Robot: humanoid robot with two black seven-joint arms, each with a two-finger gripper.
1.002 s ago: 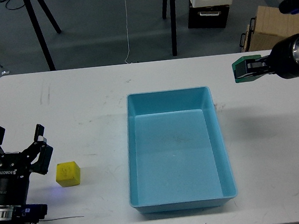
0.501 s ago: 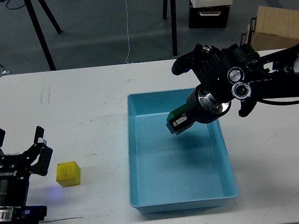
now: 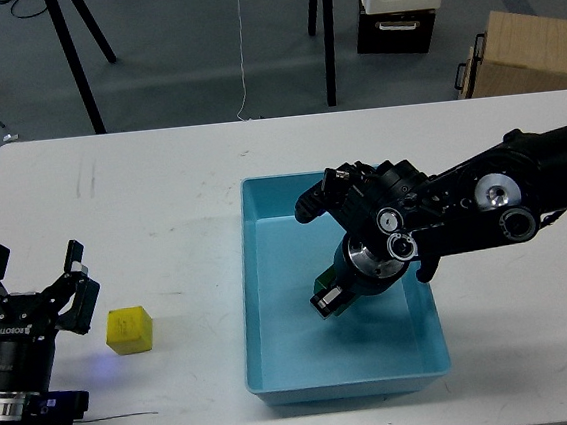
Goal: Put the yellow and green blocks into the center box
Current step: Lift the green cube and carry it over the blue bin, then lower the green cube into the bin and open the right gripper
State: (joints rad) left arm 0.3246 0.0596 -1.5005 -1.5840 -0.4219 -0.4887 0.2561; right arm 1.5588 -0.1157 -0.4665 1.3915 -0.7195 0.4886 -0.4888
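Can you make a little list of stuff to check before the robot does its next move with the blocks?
1. Right gripper is over the inside of the blue box: ok.
2. Green block is still held: cannot tell, only a sliver of green shows by the fingers.
3. Block is touching the box floor: cannot tell.
4. Yellow block is on the table, waiting outside the box: ok.
5. Left gripper is open and beside the yellow block, not touching it: ok.
6. Nothing else lies inside the box: ok.
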